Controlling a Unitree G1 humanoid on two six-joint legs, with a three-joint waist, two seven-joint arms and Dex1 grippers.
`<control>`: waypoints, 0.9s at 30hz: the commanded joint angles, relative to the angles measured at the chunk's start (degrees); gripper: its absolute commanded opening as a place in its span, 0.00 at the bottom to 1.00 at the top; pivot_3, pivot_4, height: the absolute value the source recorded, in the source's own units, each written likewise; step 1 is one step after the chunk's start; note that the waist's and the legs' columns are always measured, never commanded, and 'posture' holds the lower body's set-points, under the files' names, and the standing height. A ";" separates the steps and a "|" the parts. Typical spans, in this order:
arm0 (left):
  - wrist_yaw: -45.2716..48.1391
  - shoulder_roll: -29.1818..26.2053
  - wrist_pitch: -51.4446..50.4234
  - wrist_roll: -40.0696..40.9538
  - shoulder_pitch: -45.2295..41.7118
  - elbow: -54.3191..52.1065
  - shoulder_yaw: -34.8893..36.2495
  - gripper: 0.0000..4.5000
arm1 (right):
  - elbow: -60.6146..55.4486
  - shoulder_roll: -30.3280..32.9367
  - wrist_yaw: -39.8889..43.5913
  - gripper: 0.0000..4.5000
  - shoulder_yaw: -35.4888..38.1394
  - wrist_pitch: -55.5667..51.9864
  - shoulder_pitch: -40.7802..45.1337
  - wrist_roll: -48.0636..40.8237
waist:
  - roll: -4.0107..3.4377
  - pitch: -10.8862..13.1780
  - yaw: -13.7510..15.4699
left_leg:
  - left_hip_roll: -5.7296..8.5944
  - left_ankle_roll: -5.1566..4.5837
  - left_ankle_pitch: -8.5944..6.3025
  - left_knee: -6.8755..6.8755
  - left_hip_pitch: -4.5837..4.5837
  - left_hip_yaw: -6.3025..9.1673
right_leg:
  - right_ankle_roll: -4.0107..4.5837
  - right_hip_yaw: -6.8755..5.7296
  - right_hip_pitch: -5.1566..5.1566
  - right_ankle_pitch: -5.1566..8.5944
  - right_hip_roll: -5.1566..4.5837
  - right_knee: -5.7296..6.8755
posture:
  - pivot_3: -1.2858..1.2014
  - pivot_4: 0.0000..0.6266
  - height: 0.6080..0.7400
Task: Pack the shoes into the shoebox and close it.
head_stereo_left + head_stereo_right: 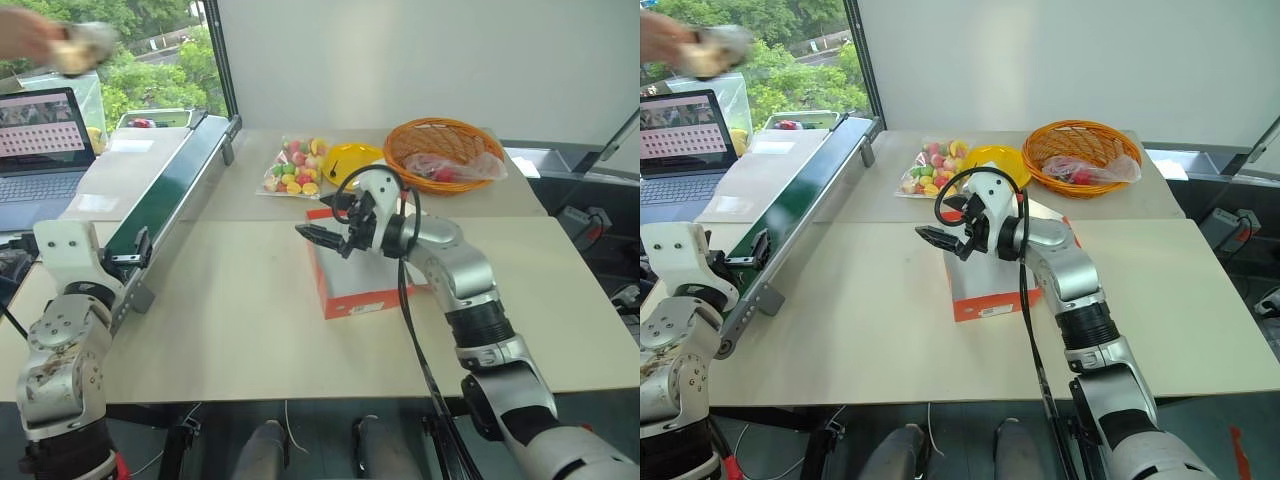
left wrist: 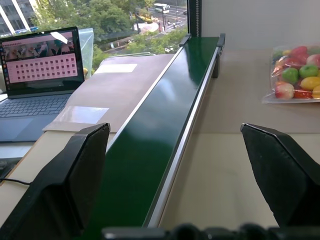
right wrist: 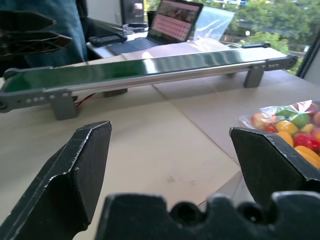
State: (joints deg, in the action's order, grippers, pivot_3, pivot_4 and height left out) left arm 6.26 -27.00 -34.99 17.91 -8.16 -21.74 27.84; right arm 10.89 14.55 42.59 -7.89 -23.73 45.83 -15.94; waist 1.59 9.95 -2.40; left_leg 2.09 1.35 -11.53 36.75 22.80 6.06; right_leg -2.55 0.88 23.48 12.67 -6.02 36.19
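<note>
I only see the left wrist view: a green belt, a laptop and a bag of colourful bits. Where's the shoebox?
Observer: The shoebox lies on the table, right of the belt and nearer the robot than the colourful bag.
Operator: Is the other arm near it?
Observer: Yes, the right tool hangs open over the box's left edge.
Operator: And the shoes?
Observer: At the far left, above the laptop, a person's hand holds a pale thing. It may be a shoe, but it is too blurred to be sure.
</note>
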 commanded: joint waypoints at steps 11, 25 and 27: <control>-0.14 -2.08 2.46 -1.03 -3.17 1.06 1.33 1.00 | -1.44 -0.59 -1.87 0.99 1.95 2.44 0.44 -0.07 | 0.00 0.00 -0.02 | 0.00 0.00 0.00 0.00 0.00 -0.01 | 0.00 0.00 0.00 0.00 0.00 0.00 | 0.52 0.24 1.00; 2.07 -3.96 6.17 -0.82 -5.96 8.90 3.08 1.00 | -3.22 -1.01 -1.69 0.99 1.54 1.49 -0.27 -1.07 | 0.00 0.00 -0.17 | -0.02 0.00 0.00 -0.02 0.02 -0.02 | 0.01 0.02 0.08 -0.01 0.02 0.04 | 0.52 0.24 1.00; 3.20 -4.79 7.46 -0.56 -5.79 10.98 3.79 1.00 | -3.66 -1.02 -1.20 0.99 1.34 1.22 -0.48 -1.26 | 0.00 0.00 -0.19 | -0.02 0.00 0.00 -0.03 0.03 -0.03 | 0.01 0.02 0.12 -0.01 0.03 0.04 | 0.52 0.24 1.00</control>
State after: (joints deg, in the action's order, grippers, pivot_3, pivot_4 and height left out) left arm 8.46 -29.97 -30.16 17.15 -13.54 -11.26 29.13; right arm 10.21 13.82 40.91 -7.20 -22.69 45.35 -16.08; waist 1.59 9.95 -2.58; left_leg 2.06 1.35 -11.53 36.71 22.84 6.03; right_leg -2.53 0.90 23.62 12.66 -5.99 36.23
